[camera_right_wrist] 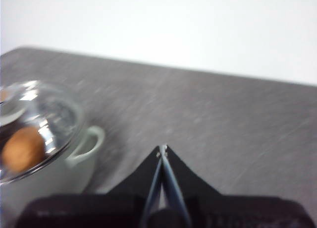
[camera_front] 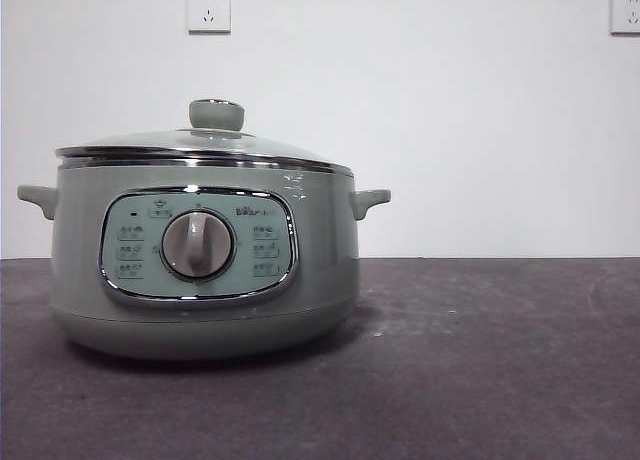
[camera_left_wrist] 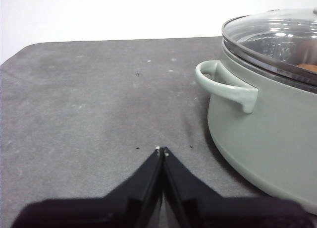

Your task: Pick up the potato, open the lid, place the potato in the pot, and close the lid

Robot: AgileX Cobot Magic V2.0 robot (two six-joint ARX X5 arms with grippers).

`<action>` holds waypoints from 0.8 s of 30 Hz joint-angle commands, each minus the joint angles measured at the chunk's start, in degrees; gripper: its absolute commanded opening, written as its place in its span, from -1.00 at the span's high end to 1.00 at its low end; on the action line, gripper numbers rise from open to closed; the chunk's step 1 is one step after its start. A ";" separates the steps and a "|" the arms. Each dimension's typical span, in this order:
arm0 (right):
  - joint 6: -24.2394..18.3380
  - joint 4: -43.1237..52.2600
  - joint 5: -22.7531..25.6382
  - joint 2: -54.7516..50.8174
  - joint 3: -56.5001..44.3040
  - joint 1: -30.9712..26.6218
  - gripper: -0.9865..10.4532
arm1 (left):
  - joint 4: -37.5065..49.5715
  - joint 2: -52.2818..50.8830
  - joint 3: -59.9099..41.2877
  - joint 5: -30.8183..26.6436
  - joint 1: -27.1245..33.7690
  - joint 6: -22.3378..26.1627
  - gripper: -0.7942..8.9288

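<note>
The pale grey-green pot point(camera_front: 205, 270) stands at the left of the table with the glass lid point(camera_front: 200, 145) resting shut on it. The potato point(camera_right_wrist: 22, 148) lies inside the pot, seen through the lid in the right wrist view; a sliver of it shows in the left wrist view point(camera_left_wrist: 308, 68). My left gripper point(camera_left_wrist: 161, 150) is shut and empty above the mat, beside the pot's handle point(camera_left_wrist: 225, 84). My right gripper point(camera_right_wrist: 162, 148) is shut and empty above the mat, off the pot's other handle point(camera_right_wrist: 86, 143). Neither arm shows in the front view.
The dark grey mat point(camera_front: 480, 360) covers the table. A white wall with two sockets point(camera_front: 208, 10) stands behind. The mat's far edge shows in both wrist views.
</note>
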 commanded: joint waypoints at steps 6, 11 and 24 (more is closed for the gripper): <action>-2.34 15.69 -18.10 -10.58 -18.12 -19.67 0.83 | 0.20 -0.15 -0.87 0.09 0.17 0.09 0.84; -1.92 17.44 -18.93 -18.14 -29.20 -23.67 0.83 | 0.20 -0.15 -0.87 0.07 0.17 0.09 0.84; 3.08 16.35 -18.80 -31.21 -43.41 -23.85 0.83 | 0.20 -0.15 -0.87 0.04 0.17 0.09 0.84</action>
